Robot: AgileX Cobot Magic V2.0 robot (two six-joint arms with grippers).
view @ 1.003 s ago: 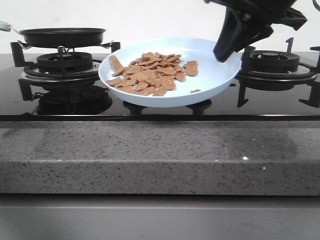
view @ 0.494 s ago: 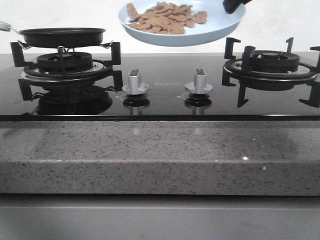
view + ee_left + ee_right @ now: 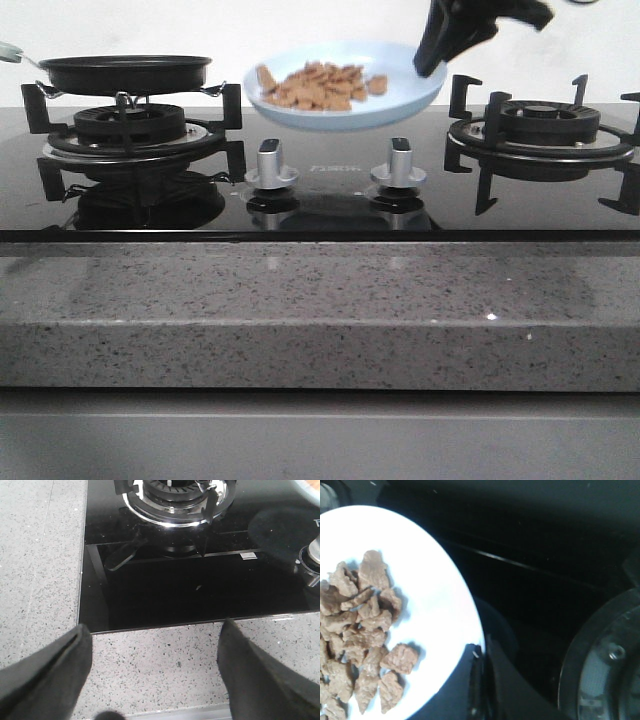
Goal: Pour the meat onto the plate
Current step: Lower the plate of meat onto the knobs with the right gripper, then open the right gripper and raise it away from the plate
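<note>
Front view: plate (image 3: 400, 85) w/ meat (image 3: 318, 86) hangs in the air above the two silver knobs (image 3: 271, 163), clear of the stove glass. Right pincer (image 3: 432, 62) is clamped on plate's rim, burner-side. Black pan (image 3: 125, 72) sits on burner left of the knobs.

Left wrist view: left pincer (image 3: 155, 675) is spread wide, nothing between fingers, over speckled bench (image 3: 40, 580) at stove edge.

Right wrist view: right pincer fingers (image 3: 492, 680) pinch plate rim (image 3: 475, 630); meat piled away from the grip.
</note>
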